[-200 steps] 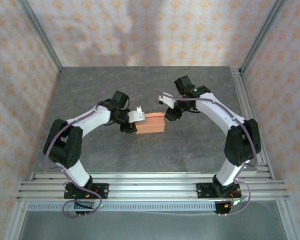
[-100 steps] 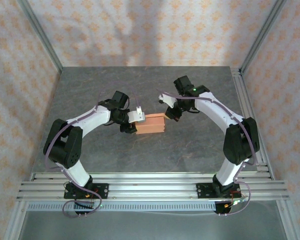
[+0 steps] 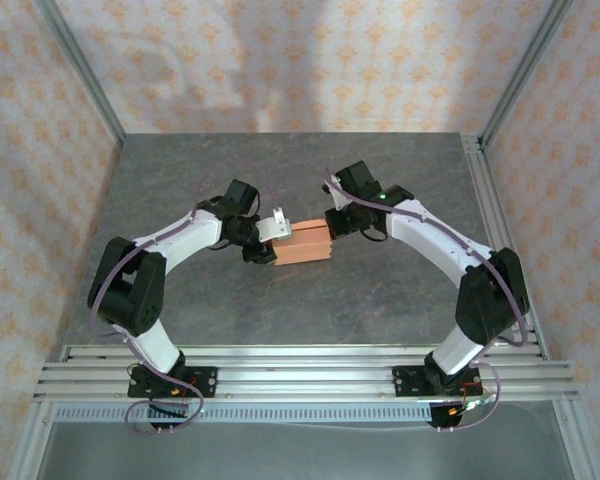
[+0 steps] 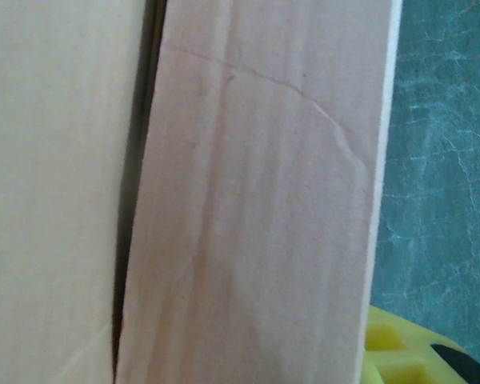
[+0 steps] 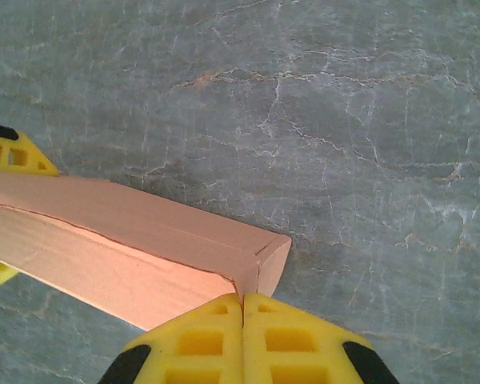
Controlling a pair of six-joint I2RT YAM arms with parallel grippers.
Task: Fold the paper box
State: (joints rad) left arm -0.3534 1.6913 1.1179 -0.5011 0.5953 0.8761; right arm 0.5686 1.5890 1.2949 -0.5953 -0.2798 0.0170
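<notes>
Paper box [image 3: 302, 244]: a salmon-orange oblong, folded up, lying on its long side near the middle of the table [image 3: 380, 300]. It sits between the two grippers, with its length running left to right in the top view.
Box surface: the left wrist view shows two card panels side by side with a dark slit between them. A faint curved crease crosses the right-hand panel.
Box's right end: a narrow end face with a rounded edge, low against the table, seen in the right wrist view.
Left gripper [image 3: 272, 245]: at the box's left end. Its yellow fingers [image 5: 12, 152] sit one on each side of the box, clamped onto the card.
Right gripper [image 5: 242, 332]: the pads are pressed flat together with a hairline between them, and their tips touch the box's right end. Whether a sliver of card is caught in that line is hard to tell.
Arms: both reach inward from the near edge with their elbows bowed outward.
Table surface: grey and marbled.
Surround: aluminium rails [image 3: 300, 365] along the near edge and patterned walls [image 3: 280, 60] behind.
</notes>
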